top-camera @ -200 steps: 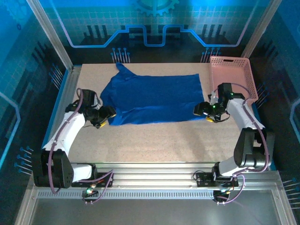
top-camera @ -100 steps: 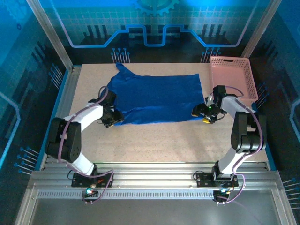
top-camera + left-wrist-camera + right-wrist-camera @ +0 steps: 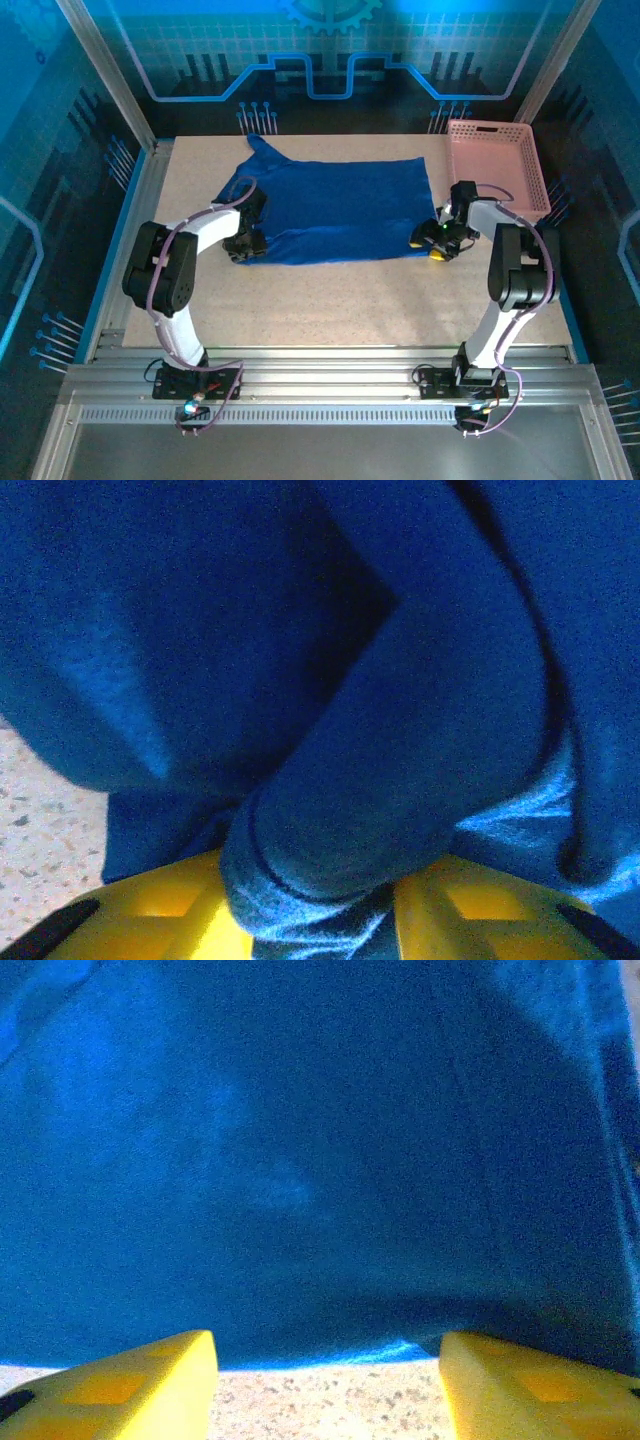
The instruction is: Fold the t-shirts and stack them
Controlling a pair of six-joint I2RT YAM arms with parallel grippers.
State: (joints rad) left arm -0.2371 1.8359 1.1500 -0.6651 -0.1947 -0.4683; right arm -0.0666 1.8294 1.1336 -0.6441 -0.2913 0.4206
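Observation:
One royal-blue t-shirt (image 3: 330,205) lies spread flat across the far half of the table, one sleeve pointing to the back left. My left gripper (image 3: 246,244) is at its near-left corner. In the left wrist view a bunched fold of the t-shirt (image 3: 400,730) fills the gap between the yellow fingers (image 3: 150,910), and the left gripper (image 3: 315,905) is closing on it. My right gripper (image 3: 430,243) is at the near-right corner. In the right wrist view the right gripper (image 3: 328,1352) stands open, with the t-shirt's (image 3: 300,1160) hem just ahead of its tips and bare table between them.
A pink lattice basket (image 3: 497,124) stands at the back right, just beyond the right arm. The speckled table (image 3: 340,300) runs bare from the shirt's near hem to the arm bases. Metal frame posts and blue walls enclose the sides.
Both grippers have moved down to the shirt's near corners. The left jaws have narrowed onto a fold of cloth. The right jaws have narrowed but stay apart.

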